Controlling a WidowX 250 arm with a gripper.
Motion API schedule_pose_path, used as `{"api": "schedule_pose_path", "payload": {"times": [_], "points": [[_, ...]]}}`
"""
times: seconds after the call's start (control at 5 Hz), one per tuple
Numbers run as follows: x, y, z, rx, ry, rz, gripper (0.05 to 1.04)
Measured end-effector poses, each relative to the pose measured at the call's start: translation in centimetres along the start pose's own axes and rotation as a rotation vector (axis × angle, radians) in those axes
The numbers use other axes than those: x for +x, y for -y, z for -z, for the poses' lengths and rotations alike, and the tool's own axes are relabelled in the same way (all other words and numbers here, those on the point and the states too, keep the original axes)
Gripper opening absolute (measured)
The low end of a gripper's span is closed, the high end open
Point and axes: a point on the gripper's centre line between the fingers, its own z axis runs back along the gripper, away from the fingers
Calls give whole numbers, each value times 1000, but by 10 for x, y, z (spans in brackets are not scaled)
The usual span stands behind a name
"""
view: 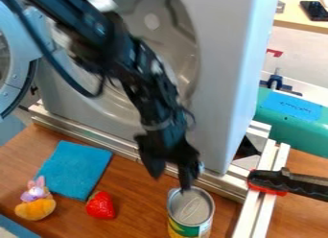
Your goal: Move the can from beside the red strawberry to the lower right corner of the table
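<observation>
Pull-tab can [191, 209] on tabletop [137, 203], hand [171, 173] by its rim, fingers spread apart, holding nothing; strawberry [101, 206], blue cloth [76, 169] left.

Open tabletop [142, 206] runs between the strawberry [100, 205] and the can [191, 208], with a metal rail [87, 135] barring the back.

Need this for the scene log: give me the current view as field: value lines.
claw: above the can, fingers apart, nothing between them; one fingertip at the lid's far edge in view, contact unclear
nearest_thing: upright can, silver lid, green-and-yellow label
claw pose: hanging downward
cloth: blue, lying on wooden surface
strawberry: red, between cloth and can
toy: small bunny figure, orange base, near cloth
behind: white front-loading machine, round door open
frame: metal rails along machine's base
</observation>
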Motion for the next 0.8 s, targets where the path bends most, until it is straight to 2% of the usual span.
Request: {"api": "schedule_pose_path", "payload": {"times": [0.2,0.4,0.6,0.8], "points": [[-9,-23,-25,86,0,-17,1001],[-25,-61,-45,246,-60,-44,1001],[-45,-108,-58,327,-93,-143,1001],[-62,-123,-56,318,-136,-108,1001]]}}
